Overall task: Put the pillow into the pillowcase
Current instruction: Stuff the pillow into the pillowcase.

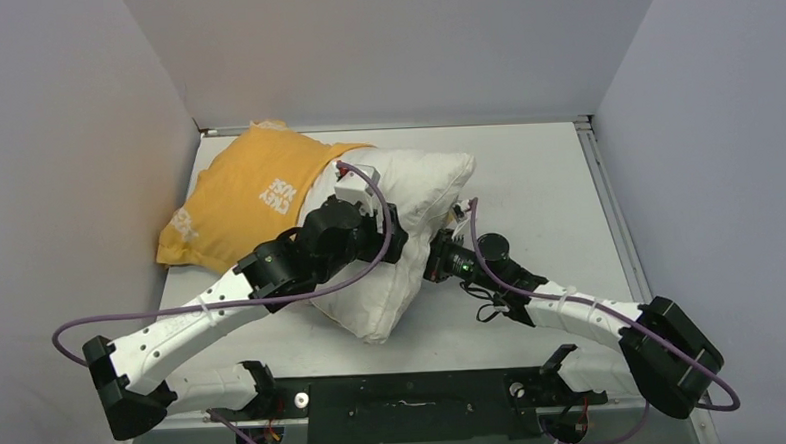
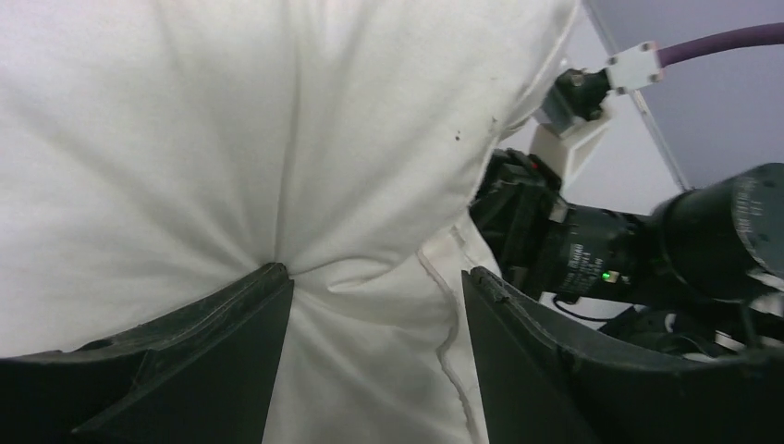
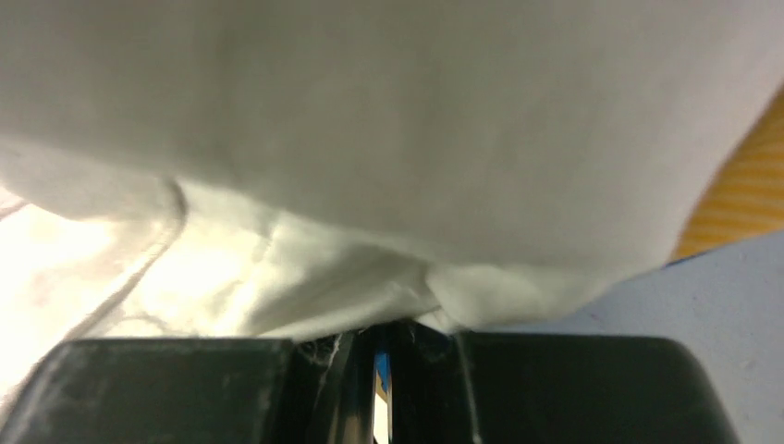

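Pressed together, the right claw (image 3: 379,340) is seen pinching a fold of the pillow (image 3: 388,166), a grip hidden from above. The left claw (image 2: 377,273) is held spread against it. Only overhead is its far end shown inside the pillowcase (image 1: 248,193), on the surface (image 1: 538,186).

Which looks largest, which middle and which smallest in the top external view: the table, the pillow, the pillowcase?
1. table: clearly largest.
2 and 3. pillow and pillowcase: their visible parts look about alike, and part of the pillow is hidden, so I will not rank them.
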`<action>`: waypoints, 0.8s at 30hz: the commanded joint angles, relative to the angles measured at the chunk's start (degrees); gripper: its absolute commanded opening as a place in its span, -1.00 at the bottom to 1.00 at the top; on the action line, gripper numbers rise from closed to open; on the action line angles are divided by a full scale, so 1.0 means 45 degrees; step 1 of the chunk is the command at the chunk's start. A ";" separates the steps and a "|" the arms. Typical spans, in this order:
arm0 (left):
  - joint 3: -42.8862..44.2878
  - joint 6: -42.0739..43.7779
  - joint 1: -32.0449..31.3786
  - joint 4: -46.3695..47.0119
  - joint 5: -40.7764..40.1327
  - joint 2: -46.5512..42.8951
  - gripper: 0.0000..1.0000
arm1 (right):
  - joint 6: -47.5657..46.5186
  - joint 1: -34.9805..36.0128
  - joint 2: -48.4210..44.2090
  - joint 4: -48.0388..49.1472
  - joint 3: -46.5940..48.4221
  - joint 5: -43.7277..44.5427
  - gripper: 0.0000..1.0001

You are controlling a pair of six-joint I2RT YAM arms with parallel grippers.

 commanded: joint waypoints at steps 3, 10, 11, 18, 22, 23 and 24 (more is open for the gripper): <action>0.0324 0.0053 0.0038 -0.2565 -0.2975 0.1516 0.28 | -0.0078 -0.0557 -0.2455 0.1235 0.0583 -0.0838 -0.89; 0.0238 -0.0012 0.1222 -0.3921 -0.5705 0.1577 -0.42 | 0.0044 -0.1015 -0.4151 0.1176 0.1017 -0.1870 -0.89; 0.0185 0.0048 0.1488 -0.3991 -0.5761 0.1517 -0.53 | 0.0051 -0.1068 -0.4335 0.1162 0.1123 -0.1982 -0.89; -0.0768 0.0433 0.3448 -0.3545 -0.5179 0.0901 -1.00 | 0.0096 -0.1369 -0.5185 0.1151 0.1418 -0.2508 -0.89; -0.1361 0.0681 0.4207 -0.3406 -0.5035 0.1032 -1.00 | 0.0365 -0.1582 -0.5612 0.1484 0.1482 -0.2616 -0.89; -0.1458 0.0686 0.4323 -0.3394 -0.5008 0.1188 -1.00 | 0.0475 -0.1610 -0.5685 0.1648 0.1529 -0.2652 -0.89; -0.1560 0.0685 0.4425 -0.3341 -0.4956 0.1373 -1.00 | 0.0572 -0.1623 -0.5762 0.1815 0.1605 -0.2700 -0.89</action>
